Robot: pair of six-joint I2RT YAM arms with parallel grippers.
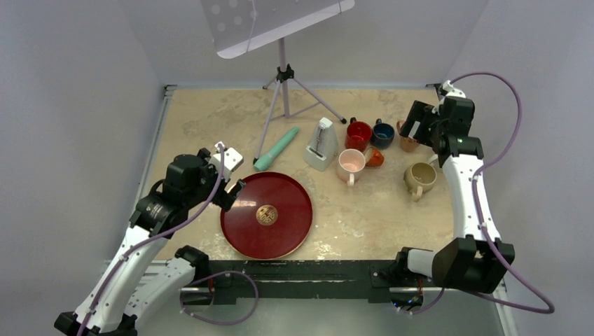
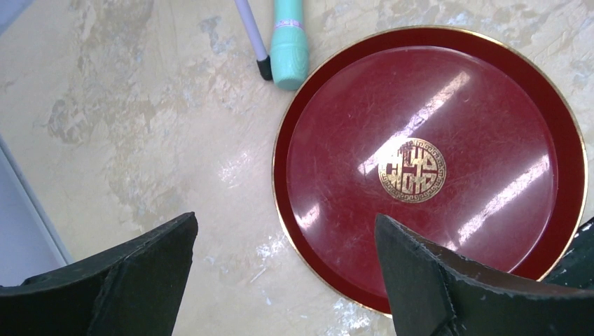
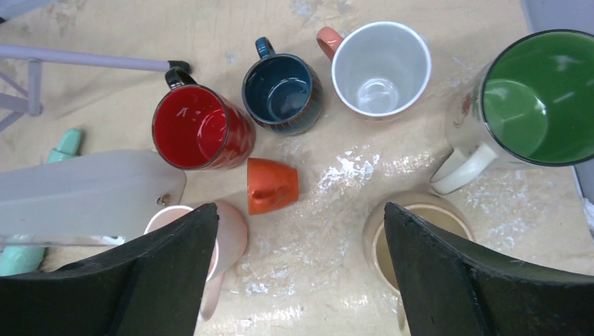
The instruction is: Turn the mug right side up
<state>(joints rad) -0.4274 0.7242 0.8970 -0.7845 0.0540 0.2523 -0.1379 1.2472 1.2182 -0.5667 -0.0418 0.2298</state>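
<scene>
Right gripper [image 3: 299, 210] gapes wide, empty. We'd centre it on the tipped orange mug [image 3: 272, 185] btw red mug [image 3: 196, 129] & pink mug [image 3: 232, 234], pinch across body. Left gripper [image 2: 285, 218]: open, empty.

plain pale grey walls [image 1: 70, 84] close in a beige, marbled table [image 1: 203, 112] under soft, even light.
</scene>
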